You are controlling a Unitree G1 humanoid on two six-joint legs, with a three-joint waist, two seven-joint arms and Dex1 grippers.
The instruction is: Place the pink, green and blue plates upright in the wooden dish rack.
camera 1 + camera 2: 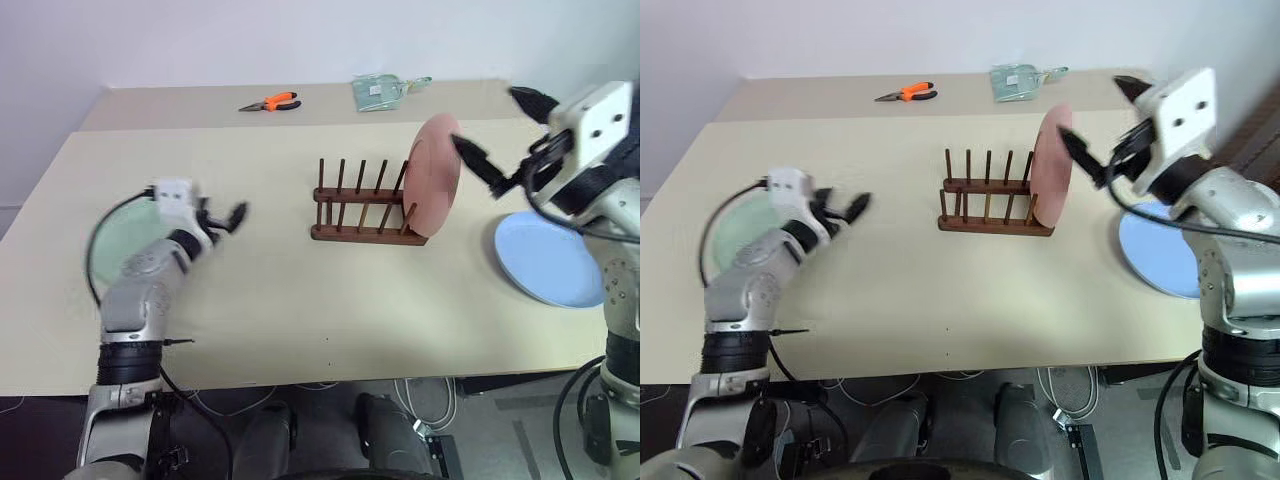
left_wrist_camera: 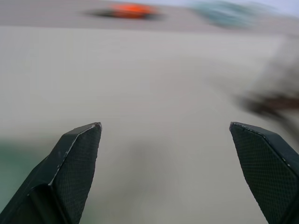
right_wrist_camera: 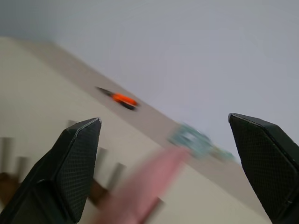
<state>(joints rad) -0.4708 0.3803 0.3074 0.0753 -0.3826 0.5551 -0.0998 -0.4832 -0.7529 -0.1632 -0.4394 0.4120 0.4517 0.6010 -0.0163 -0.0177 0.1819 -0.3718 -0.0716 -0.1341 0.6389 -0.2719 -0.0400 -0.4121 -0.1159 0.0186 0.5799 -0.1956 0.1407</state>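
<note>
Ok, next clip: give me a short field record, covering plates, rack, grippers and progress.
pink plate: upright at the rack's right end
green plate: flat on the table, partly behind the left arm
blue plate: flat on the table, right of the rack
rack: other slots empty
left gripper: open, holding nothing
right gripper: open, just right of the pink plate
progress: one of three plates racked

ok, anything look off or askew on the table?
Nothing spilled or damaged. The pink plate stands on edge at the right end of the wooden dish rack, leaning slightly. The green plate and blue plate lie flat on the table.
</note>
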